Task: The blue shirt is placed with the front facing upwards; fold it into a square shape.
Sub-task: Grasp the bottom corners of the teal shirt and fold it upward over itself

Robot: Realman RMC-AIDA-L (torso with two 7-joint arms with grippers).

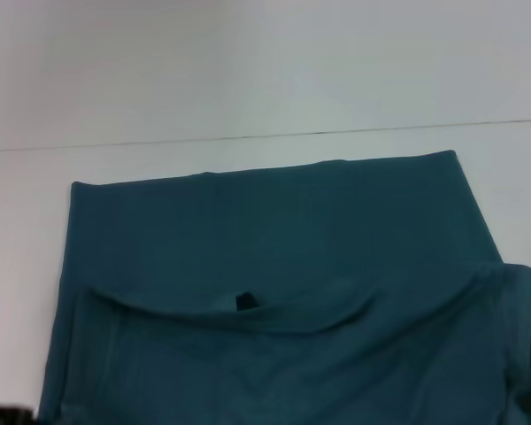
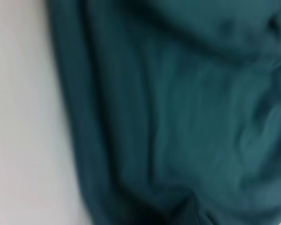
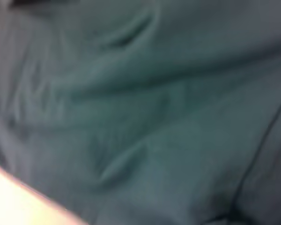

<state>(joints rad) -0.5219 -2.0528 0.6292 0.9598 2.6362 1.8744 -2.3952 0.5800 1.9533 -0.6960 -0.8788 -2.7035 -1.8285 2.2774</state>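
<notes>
Blue shirt (image 1: 274, 230) is lying folded on white table (image 1: 248, 71), neckline facing 6 o'clock; can't tell either claw's state.

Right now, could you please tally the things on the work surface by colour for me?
Teal-blue: 1, the blue shirt, partly folded.
Dark: 1, the small neck label on the shirt.
White: 1, the table beneath.
Total: 3.

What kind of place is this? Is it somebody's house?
Probably a work or test room, not a home, though that's hard to tell. There is only a plain white table with one blue shirt spread on it, and nothing homey around.
</notes>
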